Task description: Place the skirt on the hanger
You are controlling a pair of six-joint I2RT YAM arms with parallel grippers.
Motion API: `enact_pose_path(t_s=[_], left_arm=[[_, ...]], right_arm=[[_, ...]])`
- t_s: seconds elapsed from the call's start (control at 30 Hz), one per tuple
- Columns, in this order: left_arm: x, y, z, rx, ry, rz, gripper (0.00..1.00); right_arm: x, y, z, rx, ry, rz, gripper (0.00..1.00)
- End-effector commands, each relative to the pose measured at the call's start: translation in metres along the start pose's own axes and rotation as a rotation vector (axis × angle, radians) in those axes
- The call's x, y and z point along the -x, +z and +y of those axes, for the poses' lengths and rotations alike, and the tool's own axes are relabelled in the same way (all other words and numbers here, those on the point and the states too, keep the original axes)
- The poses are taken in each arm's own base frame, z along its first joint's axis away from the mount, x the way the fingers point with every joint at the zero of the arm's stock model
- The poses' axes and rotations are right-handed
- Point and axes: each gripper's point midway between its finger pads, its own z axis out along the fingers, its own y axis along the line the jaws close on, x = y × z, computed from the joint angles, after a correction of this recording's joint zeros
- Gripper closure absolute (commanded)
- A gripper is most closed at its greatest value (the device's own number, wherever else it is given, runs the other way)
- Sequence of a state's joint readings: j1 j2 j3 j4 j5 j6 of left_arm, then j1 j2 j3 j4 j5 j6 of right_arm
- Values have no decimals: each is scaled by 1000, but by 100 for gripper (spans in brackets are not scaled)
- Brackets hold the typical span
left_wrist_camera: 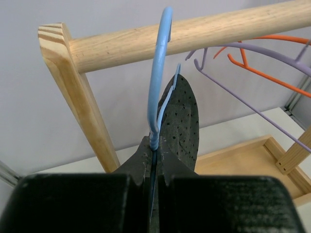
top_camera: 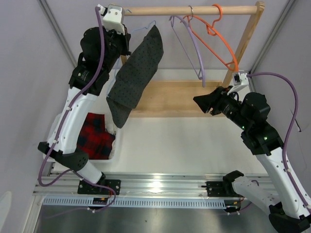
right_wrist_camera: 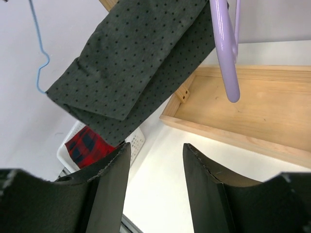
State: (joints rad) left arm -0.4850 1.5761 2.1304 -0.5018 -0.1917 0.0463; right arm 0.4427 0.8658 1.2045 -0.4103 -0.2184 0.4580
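Up at the left end of the round pale wooden rod (top_camera: 194, 10), the left end effector (left_wrist_camera: 153, 148) is pinched tight on the neck of the thin pale-blue wire hanger (left_wrist_camera: 159, 68). The dark charcoal dotted skirt (top_camera: 136, 77) is draped over that hanger and hangs below the rod, sagging off to one side. The hook arcs up across the rod, but I honestly can't tell if it's seated yet.

So I'd call this the hang-it-up bit. My tips: keep the hook's plane square to the rod, ease down until the rod takes the weight, then let go slowly. That lopsided cloth looks like it could slide off with any jerk.

The right end effector (right_wrist_camera: 156, 148) is half open and empty, well below the rod near the lilac wire hanger (right_wrist_camera: 226, 48). I'd leave it parked there, or bring it under the skirt's low end as a backstop.
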Motion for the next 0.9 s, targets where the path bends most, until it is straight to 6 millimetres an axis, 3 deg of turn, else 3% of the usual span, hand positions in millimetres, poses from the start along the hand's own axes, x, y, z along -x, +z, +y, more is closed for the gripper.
enact_pose_path(t_s=[0.0, 0.13, 0.37, 0.87], left_arm=[[58, 2, 8, -15, -113, -199, 100], [71, 13, 9, -29, -162, -263, 100], [75, 31, 17, 18, -222, -304, 100], [35, 66, 33, 147, -249, -231, 100]], right_arm=[[16, -4, 12, 46, -33, -43, 48], [17, -6, 11, 42, -44, -48, 48], [14, -5, 9, 39, -46, -43, 49], [11, -4, 9, 50, -47, -32, 49]])
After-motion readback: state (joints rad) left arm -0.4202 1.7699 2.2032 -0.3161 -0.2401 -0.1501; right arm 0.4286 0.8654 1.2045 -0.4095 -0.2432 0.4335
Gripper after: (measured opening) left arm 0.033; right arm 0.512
